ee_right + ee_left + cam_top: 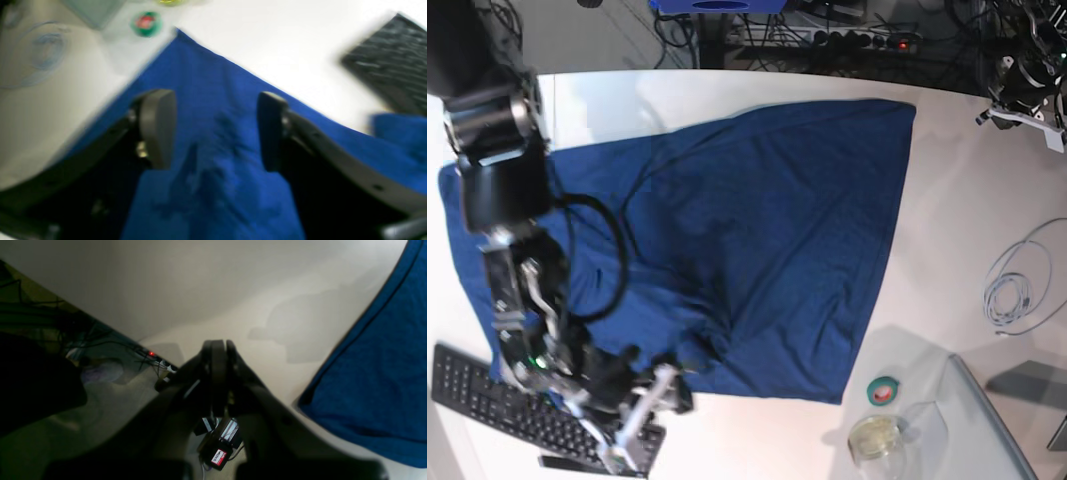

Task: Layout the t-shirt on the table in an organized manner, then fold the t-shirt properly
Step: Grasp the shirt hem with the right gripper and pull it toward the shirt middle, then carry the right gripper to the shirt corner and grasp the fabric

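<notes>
The dark blue t-shirt lies spread over the white table, with some wrinkles near its front hem. My right gripper hovers open well above the t-shirt close to that hem; both fingers are apart with only fabric below them. In the base view the right gripper is near the middle of the shirt's front edge, blurred. My left gripper is shut and empty, over the bare table near its edge, well right of the t-shirt in the base view.
A black keyboard lies at the front left, partly against the shirt. A green tape roll, a clear cup, a grey glassy panel and a coiled white cable are on the right. Cables lie on the floor beyond the table.
</notes>
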`<state>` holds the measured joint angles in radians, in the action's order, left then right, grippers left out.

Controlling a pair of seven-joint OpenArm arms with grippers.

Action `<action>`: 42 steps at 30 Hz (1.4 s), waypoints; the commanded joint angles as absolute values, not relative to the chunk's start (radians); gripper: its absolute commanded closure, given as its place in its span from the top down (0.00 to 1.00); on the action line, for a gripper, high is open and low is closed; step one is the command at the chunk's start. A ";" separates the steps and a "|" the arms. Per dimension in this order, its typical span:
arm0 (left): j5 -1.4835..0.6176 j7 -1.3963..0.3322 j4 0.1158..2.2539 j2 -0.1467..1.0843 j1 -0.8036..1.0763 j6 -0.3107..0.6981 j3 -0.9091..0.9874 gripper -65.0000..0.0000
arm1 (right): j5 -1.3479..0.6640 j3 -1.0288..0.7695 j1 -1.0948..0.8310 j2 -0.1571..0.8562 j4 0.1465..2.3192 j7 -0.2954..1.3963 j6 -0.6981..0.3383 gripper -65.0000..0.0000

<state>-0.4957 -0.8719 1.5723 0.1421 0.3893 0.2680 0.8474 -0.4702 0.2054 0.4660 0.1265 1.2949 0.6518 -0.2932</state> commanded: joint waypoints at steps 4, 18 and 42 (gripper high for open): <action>-0.504 -0.860 1.592 0.154 0.432 0.272 0.849 0.00 | -0.484 0.202 0.289 0.237 1.540 0.671 -0.113 0.48; -0.501 -0.855 1.592 0.059 0.518 0.590 0.682 0.00 | -0.484 -0.015 -0.268 0.328 1.758 0.424 0.001 0.47; -0.363 -0.762 1.626 0.087 0.440 0.644 0.676 0.00 | -0.489 -0.544 -0.150 0.364 1.181 0.426 -0.010 0.47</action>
<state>-0.3523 -0.7677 1.6127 0.0757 0.4278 0.6350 0.6708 -0.4870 -0.5369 -0.1566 0.3378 1.1595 0.4507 -0.0029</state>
